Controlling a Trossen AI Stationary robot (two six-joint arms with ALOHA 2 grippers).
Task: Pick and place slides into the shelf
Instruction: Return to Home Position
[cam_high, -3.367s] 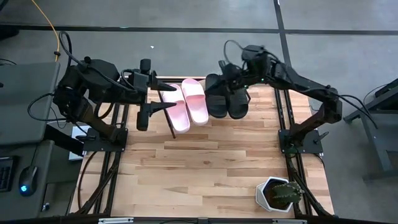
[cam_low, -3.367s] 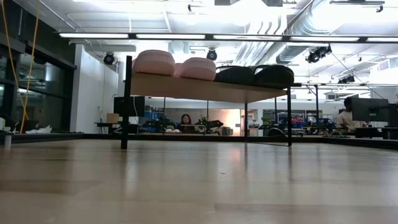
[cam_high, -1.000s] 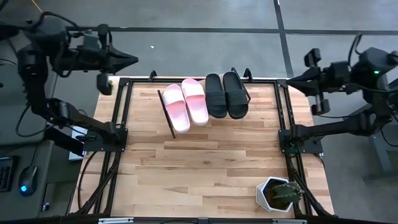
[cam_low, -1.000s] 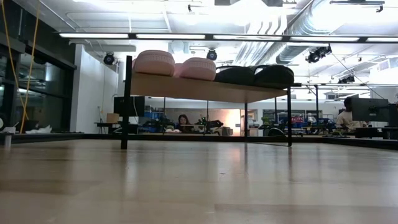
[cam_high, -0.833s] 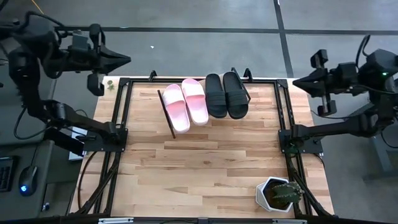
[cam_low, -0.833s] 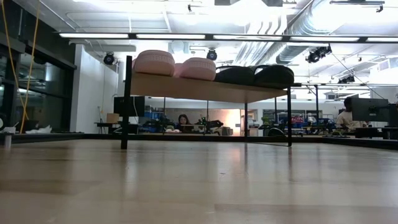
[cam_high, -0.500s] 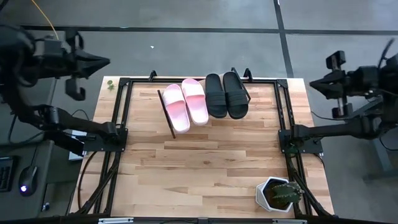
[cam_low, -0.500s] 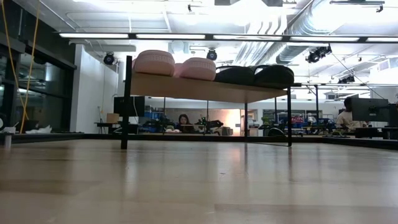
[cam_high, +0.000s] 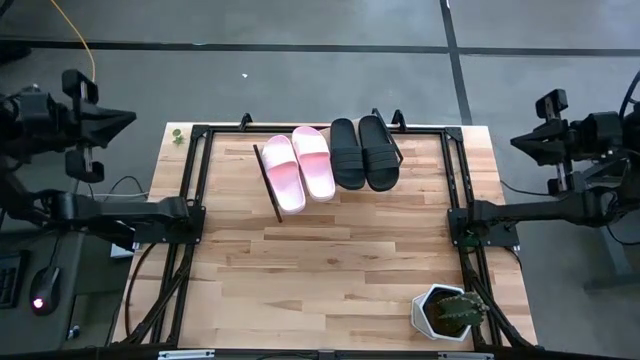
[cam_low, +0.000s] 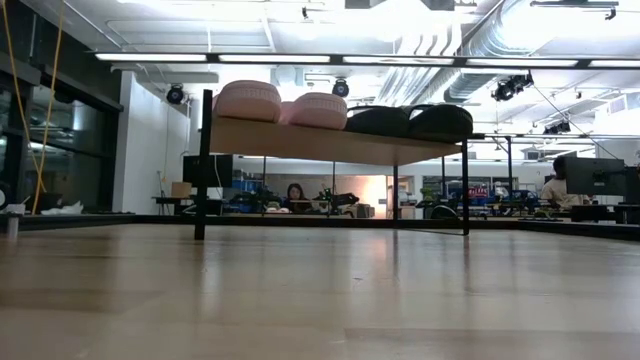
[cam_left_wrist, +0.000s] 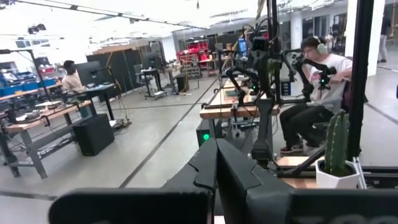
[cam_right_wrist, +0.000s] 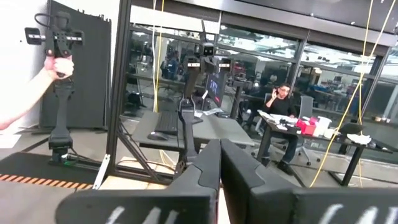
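Observation:
Two pale pink slides (cam_high: 300, 168) and two black slides (cam_high: 363, 152) lie side by side, soles down, on the shelf (cam_low: 340, 140) at the table's far middle. In the low view the pink slides (cam_low: 282, 103) and the black slides (cam_low: 410, 121) rest on the board, above the tabletop. My left gripper (cam_high: 132, 113) is shut and empty, out beyond the table's left edge, pointing level toward the table (cam_left_wrist: 216, 163). My right gripper (cam_high: 514, 141) is shut and empty, beyond the right edge, pointing level toward the table (cam_right_wrist: 219, 162).
A cactus in a white pot (cam_high: 448, 310) stands at the table's near right corner. Black frame rails (cam_high: 190, 230) (cam_high: 462, 215) run along the table's left and right sides. People sit in the room behind; a person's hand (cam_right_wrist: 53, 68) holds a device.
Both arms have drawn back from over the table. My left gripper has moved outward past the left edge and a little up; my right gripper has moved outward past the right edge. The left has closed; the right has stayed shut. The slides have not moved.

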